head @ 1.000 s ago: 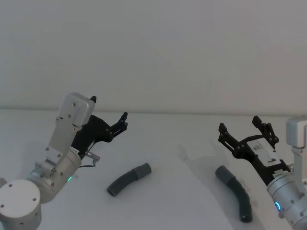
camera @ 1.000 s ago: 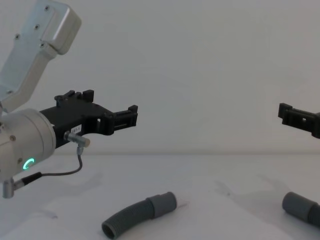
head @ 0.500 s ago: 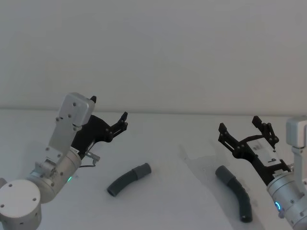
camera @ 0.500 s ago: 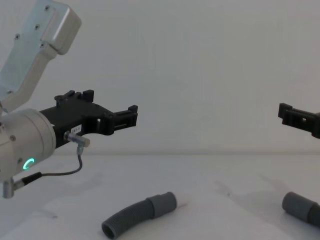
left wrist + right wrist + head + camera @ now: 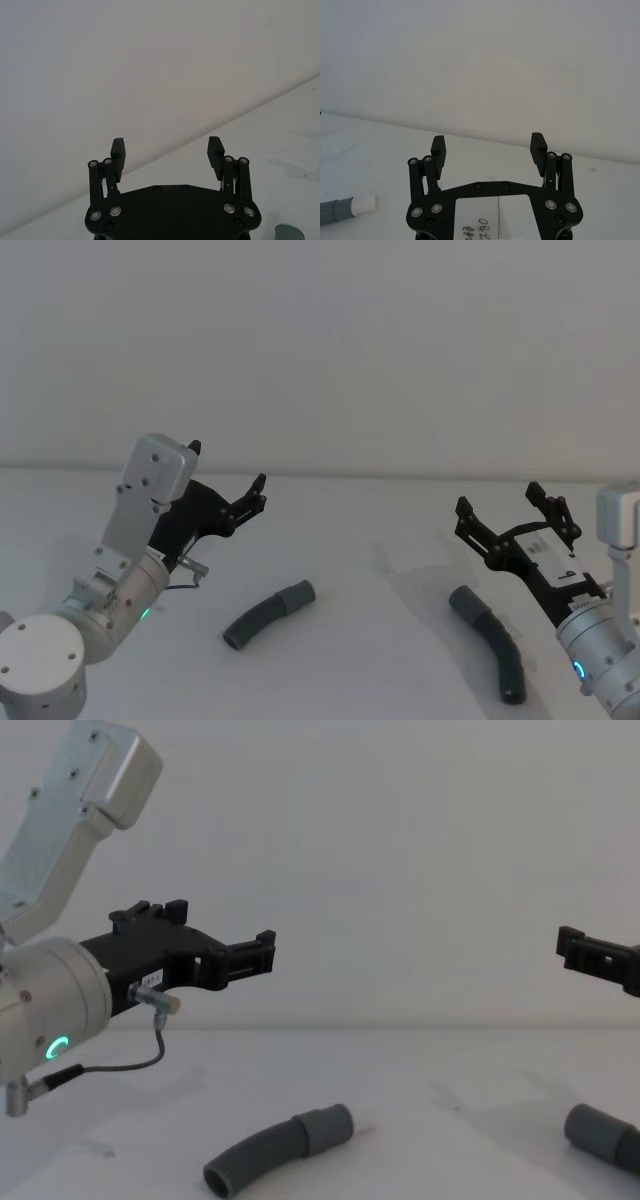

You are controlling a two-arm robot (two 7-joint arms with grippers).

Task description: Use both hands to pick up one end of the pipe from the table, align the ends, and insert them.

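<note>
The left hose piece (image 5: 268,613) is lying flat on the table (image 5: 350,535), left of centre, its long axis running diagonally. Its left cuff (image 5: 297,594) is pointing away and to the right, with the ribbed end nearer the robot. The right hose piece (image 5: 492,642) is lying well apart from it, gently curving, its right cuff (image 5: 464,602) pointing away and leftward. The left gripper (image 5: 228,465) is hovering above the table behind the left piece, jaws spread apart, gripping nothing. The right gripper (image 5: 498,500) is hovering just beyond the right piece, jaws likewise wide apart
</note>
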